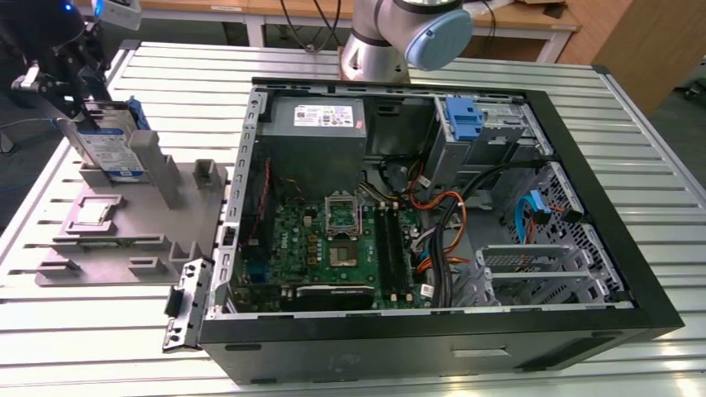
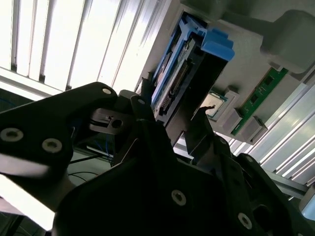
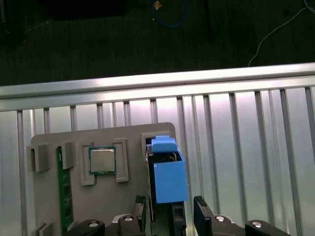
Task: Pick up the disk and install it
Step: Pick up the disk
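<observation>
Claw [image 3: 170, 210] spread, one finger [image 3: 140, 212] on each side of the disk [image 3: 169, 177]. A small gap shows at the other finger, so nothing is clamped. Disk stands on edge in a slot of the grey fixture plate [image 3: 125, 140], blue carrier end up. Same plate: processor chip [image 3: 102, 160] seated in a pocket beside the disk, green memory stick [image 3: 64, 194] beyond that. Plate lies on slatted metal table [image 1: 99, 331]. Exterior view: open computer case [image 1: 617, 248] on the exterior view's right of the plate, motherboard [image 1: 331, 240] exposed, blue bracket [image 1: 465, 120] in a far corner.
</observation>
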`<action>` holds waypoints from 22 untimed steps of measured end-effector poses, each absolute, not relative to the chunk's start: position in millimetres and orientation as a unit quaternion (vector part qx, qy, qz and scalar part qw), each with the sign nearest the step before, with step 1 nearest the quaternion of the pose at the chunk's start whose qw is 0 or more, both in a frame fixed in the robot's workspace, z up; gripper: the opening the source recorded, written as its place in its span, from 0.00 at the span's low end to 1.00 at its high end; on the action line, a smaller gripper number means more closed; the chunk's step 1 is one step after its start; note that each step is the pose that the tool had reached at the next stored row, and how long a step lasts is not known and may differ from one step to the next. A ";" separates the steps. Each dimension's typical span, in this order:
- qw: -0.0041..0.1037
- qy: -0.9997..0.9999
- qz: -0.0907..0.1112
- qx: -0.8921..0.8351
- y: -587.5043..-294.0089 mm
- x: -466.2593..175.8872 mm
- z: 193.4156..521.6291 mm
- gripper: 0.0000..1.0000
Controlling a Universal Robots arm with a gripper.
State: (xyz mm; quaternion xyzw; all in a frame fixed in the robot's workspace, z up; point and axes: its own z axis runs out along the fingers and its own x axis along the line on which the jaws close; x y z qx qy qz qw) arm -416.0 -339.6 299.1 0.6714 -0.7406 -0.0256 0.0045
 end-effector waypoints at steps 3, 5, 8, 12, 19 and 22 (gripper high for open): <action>0.004 -0.741 -0.026 0.671 -339.6 -415.7 299.1 0.51; 0.004 -0.741 -0.026 0.671 -339.6 -415.6 299.1 0.51; 0.004 -0.741 -0.026 0.671 -339.6 -415.3 299.1 0.49; 0.004 -0.741 -0.026 0.671 -339.6 -415.0 299.1 0.42; 0.004 -0.741 -0.026 0.671 -339.6 -414.4 299.1 0.42; 0.005 -0.736 -0.026 0.676 -339.6 -414.4 299.1 0.42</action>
